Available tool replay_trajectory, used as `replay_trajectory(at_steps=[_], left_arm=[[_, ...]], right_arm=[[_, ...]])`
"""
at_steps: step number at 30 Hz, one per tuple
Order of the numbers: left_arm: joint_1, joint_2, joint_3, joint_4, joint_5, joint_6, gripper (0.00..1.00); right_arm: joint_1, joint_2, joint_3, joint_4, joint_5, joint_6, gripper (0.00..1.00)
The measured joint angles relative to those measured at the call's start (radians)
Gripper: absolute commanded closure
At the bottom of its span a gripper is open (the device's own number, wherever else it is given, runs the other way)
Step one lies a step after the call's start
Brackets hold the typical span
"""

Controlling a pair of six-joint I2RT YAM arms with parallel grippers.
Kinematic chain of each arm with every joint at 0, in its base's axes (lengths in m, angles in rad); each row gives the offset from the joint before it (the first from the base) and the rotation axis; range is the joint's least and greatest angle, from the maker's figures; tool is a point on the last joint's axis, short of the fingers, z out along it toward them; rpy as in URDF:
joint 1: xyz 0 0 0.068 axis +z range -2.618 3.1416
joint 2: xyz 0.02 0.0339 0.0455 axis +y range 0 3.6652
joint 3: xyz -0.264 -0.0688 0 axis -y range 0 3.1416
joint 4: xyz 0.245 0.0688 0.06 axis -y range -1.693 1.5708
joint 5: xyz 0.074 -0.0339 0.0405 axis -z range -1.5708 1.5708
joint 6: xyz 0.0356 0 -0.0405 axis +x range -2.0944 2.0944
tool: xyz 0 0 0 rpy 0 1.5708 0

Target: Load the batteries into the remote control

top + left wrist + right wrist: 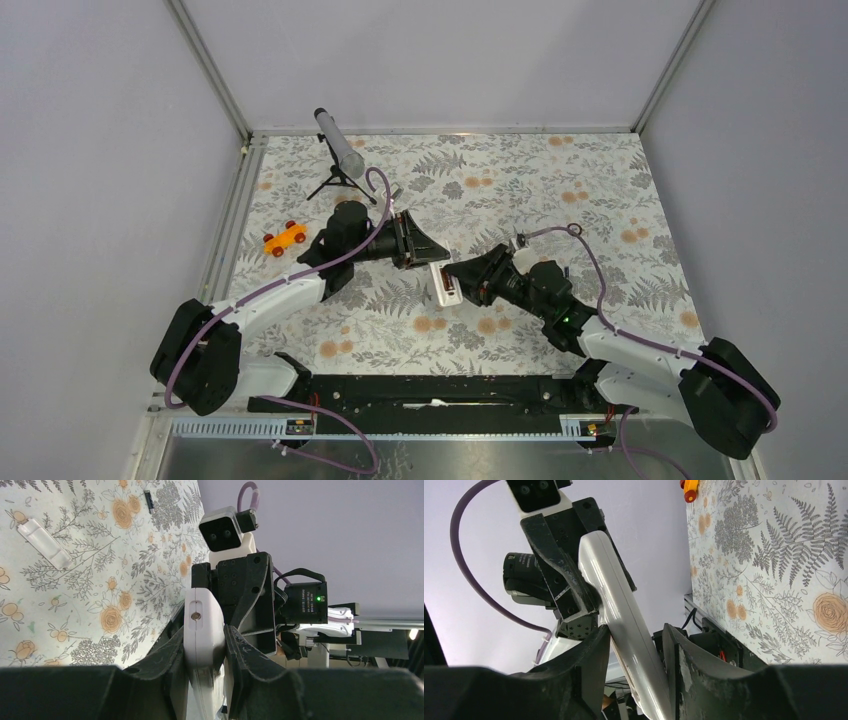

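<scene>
The white remote control (443, 285) hangs above the table between my two grippers. My left gripper (204, 650) is shut on one end, with both fingers pressed on its flat faces; the end with a small hole points outward. My right gripper (636, 672) is part open round the other end of the remote control (616, 610), which crosses the gap slantwise and touches both fingers. One dark slim battery (149, 501) lies on the flowered cloth. The second battery is not in view.
A small white flat piece (44, 542) lies on the cloth. An orange toy car (285, 238) and a grey tube on a black tripod (340, 150) stand at the back left. A thin black ring (573, 228) lies right of centre.
</scene>
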Motion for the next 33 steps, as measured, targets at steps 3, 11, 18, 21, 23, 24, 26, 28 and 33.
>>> replay_trajectory(at_steps=[3,11,18,21,23,24,26,28,33], left_arm=[[0.004,0.000,0.000,0.005,0.012,-0.028,1.00],[0.027,0.000,0.000,0.050,0.017,-0.057,1.00],[0.028,0.000,0.000,0.050,0.019,-0.045,1.00],[0.028,0.000,0.000,0.050,0.022,-0.028,1.00],[0.028,0.000,0.000,0.049,0.024,-0.011,1.00],[0.029,0.000,0.000,0.049,0.024,-0.003,1.00],[0.029,-0.002,0.000,0.044,0.024,0.014,1.00],[0.031,-0.007,0.000,0.034,0.024,0.031,1.00],[0.040,-0.017,0.000,0.031,0.025,0.057,1.00]], right_arm=[[0.000,-0.023,0.000,-0.009,0.003,-0.055,0.48],[0.000,-0.064,0.010,-0.097,0.009,-0.179,0.19],[-0.004,-0.094,0.025,-0.106,0.009,-0.232,0.18],[-0.009,-0.097,0.029,-0.106,0.006,-0.260,0.18],[-0.019,-0.099,0.034,-0.128,0.005,-0.282,0.21],[-0.027,-0.099,0.042,-0.151,0.003,-0.298,0.23],[-0.041,-0.100,0.065,-0.204,-0.005,-0.345,0.26],[-0.050,-0.099,0.108,-0.272,-0.015,-0.409,0.29],[-0.055,-0.091,0.237,-0.405,-0.058,-0.597,0.25]])
